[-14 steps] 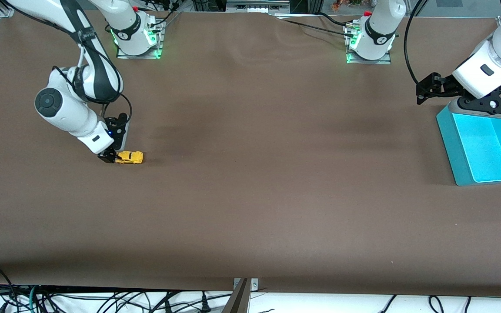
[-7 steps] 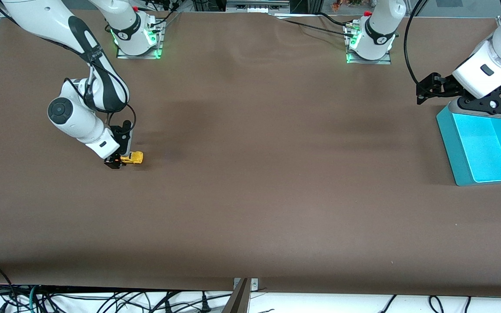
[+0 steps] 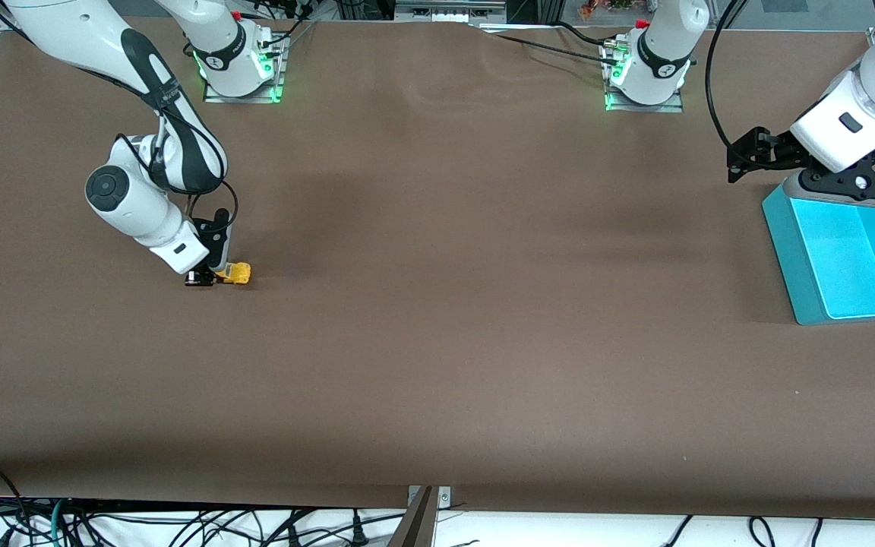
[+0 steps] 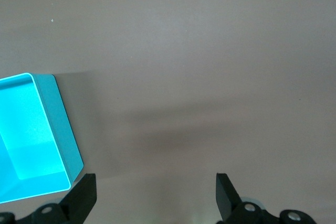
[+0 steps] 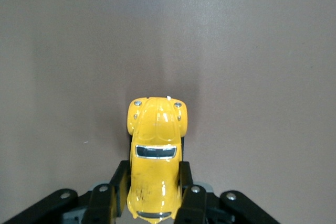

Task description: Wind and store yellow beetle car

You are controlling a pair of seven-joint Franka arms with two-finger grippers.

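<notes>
The yellow beetle car [image 3: 237, 273] sits on the brown table near the right arm's end. My right gripper [image 3: 210, 276] is down at table level and shut on the car's rear half. In the right wrist view the car [image 5: 155, 150] lies between the two black fingers [image 5: 118, 182], which press on its sides, with its nose pointing away from the wrist. My left gripper [image 3: 854, 188] waits, open and empty, over the edge of the turquoise bin [image 3: 848, 258]. In the left wrist view the gripper [image 4: 156, 192] shows its fingers far apart with bare table between them.
The turquoise bin [image 4: 31, 135] stands at the left arm's end of the table and has nothing in it. The two arm bases [image 3: 240, 61] stand along the table's edge farthest from the front camera. Cables hang below the nearest edge.
The right arm has moved toward the car and its gripper has closed around the car's rear. The car stays at about the same spot. The left arm has not moved.
</notes>
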